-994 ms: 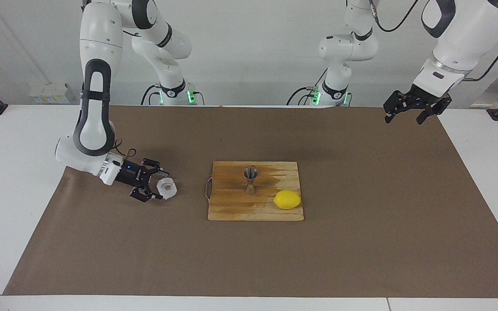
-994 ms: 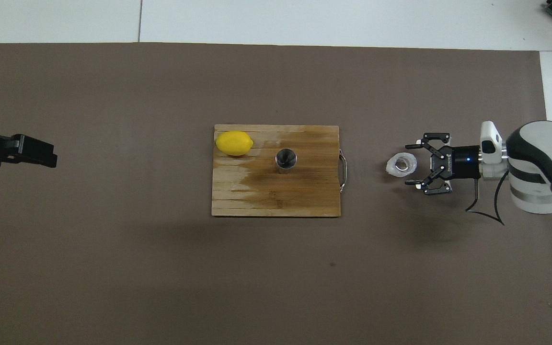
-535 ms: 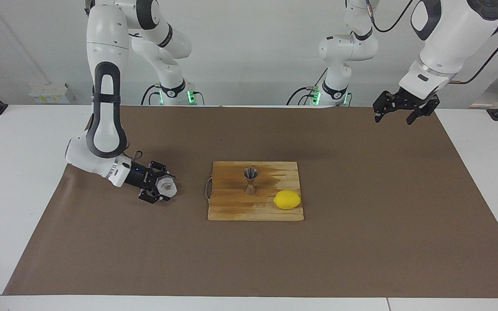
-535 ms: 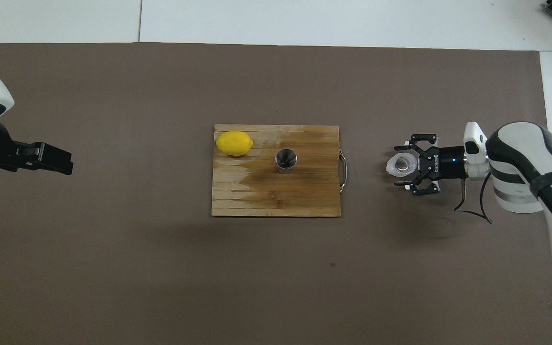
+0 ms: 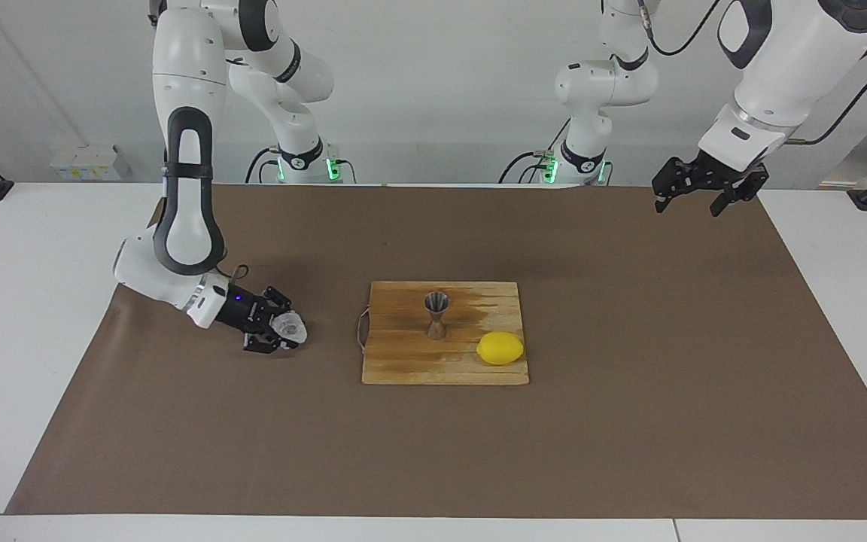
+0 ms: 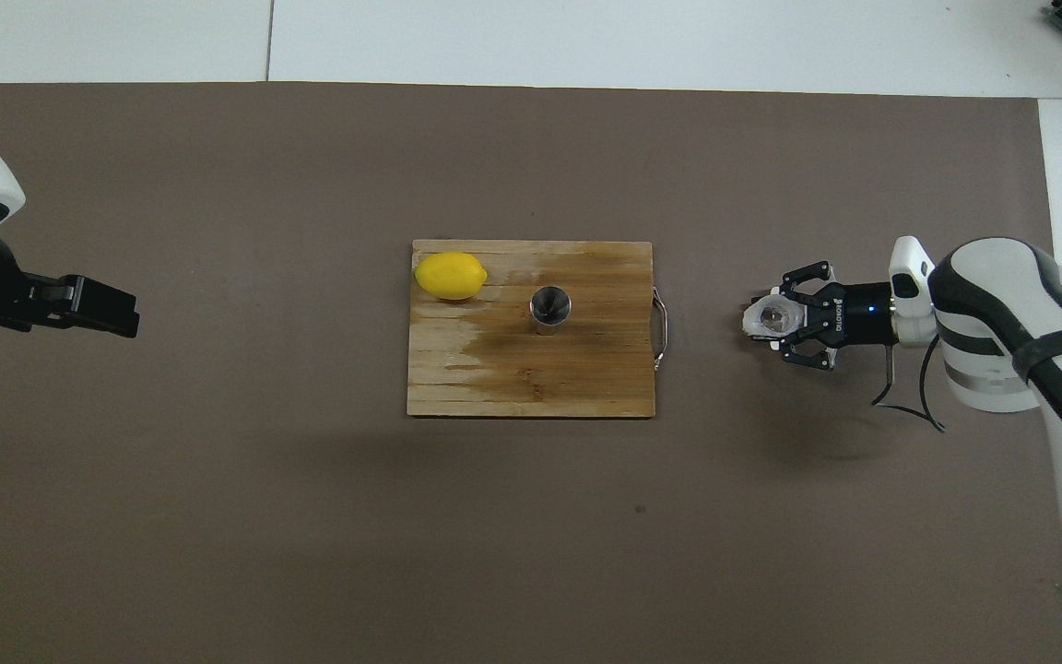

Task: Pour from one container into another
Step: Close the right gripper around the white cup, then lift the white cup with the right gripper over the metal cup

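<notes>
The left gripper (image 5: 698, 197) hangs with fingers apart over the brown mat's (image 5: 629, 421) edge, waiting. The right gripper (image 5: 285, 331) is clamped on the squat frosty clear glass tumbler (image 5: 290, 327) standing on the mat toward the right arm's end, beside the wooden cutting board (image 5: 403, 361) bearing the upright shiny steel hourglass jigger (image 5: 436, 314) and yellow lemon (image 5: 500, 348).
</notes>
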### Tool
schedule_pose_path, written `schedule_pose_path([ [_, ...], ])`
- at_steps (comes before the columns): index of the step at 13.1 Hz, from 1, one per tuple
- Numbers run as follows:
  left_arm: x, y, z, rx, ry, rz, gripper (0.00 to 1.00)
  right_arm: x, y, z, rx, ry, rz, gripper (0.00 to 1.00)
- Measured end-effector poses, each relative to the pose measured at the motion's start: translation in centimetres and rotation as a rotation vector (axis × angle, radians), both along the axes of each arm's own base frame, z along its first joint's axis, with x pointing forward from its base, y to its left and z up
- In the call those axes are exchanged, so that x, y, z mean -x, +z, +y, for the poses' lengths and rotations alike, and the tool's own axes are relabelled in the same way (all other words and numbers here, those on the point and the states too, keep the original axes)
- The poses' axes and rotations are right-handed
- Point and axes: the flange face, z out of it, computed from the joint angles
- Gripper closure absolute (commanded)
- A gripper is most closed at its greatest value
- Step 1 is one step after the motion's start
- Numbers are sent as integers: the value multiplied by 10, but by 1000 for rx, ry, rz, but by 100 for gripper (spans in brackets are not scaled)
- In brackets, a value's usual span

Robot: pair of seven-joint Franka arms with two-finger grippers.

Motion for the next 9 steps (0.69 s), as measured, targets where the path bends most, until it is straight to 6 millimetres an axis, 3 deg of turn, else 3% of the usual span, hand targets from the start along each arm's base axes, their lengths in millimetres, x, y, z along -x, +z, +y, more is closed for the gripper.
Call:
schedule_pose_path([
  [1,0,0,1,0,2,0,0,-5,15,18,12,-14,16,92],
  [5,0,0,1,0,3,0,0,-17,110,100,114,-93,89,92],
  [9,0,0,2,0,3,0,0,-14,146,163,204,-107,142,92],
])
